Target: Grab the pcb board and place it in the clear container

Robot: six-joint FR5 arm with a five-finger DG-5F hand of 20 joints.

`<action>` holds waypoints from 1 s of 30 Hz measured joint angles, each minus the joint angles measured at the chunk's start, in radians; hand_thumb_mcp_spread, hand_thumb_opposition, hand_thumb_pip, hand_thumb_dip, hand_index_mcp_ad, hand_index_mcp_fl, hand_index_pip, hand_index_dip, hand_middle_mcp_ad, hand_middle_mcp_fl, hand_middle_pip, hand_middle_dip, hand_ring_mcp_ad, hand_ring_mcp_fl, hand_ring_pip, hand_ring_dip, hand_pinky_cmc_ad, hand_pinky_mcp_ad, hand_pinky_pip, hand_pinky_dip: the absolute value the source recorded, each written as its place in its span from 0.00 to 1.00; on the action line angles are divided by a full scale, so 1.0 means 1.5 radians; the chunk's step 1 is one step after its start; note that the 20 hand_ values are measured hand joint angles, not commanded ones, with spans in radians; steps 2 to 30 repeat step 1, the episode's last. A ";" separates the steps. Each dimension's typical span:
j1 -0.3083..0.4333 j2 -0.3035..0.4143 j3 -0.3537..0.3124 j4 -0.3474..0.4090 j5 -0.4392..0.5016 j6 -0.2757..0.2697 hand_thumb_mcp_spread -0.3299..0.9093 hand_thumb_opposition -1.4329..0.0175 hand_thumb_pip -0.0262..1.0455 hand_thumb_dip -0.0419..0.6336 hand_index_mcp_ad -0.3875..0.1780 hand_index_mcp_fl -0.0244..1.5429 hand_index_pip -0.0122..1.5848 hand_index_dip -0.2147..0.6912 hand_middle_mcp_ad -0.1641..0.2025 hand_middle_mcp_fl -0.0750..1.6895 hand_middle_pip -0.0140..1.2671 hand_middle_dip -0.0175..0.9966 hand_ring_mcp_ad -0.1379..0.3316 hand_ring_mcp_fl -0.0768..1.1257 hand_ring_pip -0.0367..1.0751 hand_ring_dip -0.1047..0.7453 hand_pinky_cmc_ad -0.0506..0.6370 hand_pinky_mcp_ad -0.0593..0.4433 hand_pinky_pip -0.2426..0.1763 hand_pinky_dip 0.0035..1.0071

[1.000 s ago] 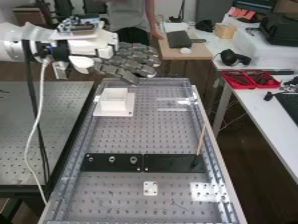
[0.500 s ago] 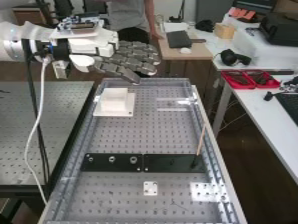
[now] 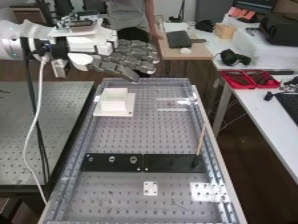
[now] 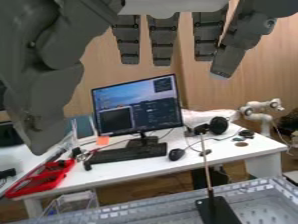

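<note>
Hand point(image 3: 136, 55) wide, fingers straight, above the bench's point(image 3: 140, 137) far end! We see the clear container point(image 4: 78, 201) below it, across from the white block point(image 3: 114, 100); where the board lies, we can't tell.

Black plates point(image 3: 174, 163) lie across the bench point(image 3: 133, 135) | wooden stick point(image 3: 201, 141) stands tilted at one end of them | on white desk point(image 4: 133, 172): red trays point(image 3: 239, 87), monitor point(image 4: 136, 110), keyboard point(image 4: 126, 154) before monitor, mouse point(image 4: 176, 154) beside keyboard, headphones point(image 4: 218, 126)
</note>
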 joint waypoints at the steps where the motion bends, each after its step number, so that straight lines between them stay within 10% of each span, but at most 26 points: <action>1: 0.000 0.000 0.000 0.000 0.000 0.001 0.47 0.48 0.49 0.25 0.58 0.05 0.08 0.53 0.65 0.05 0.11 0.14 0.79 0.06 0.11 0.17 0.55 0.51 0.33 0.62; 30: 0.000 0.000 0.000 0.000 0.000 0.001 0.47 0.48 0.49 0.25 0.58 0.05 0.08 0.53 0.65 0.05 0.11 0.14 0.79 0.06 0.11 0.17 0.55 0.51 0.33 0.62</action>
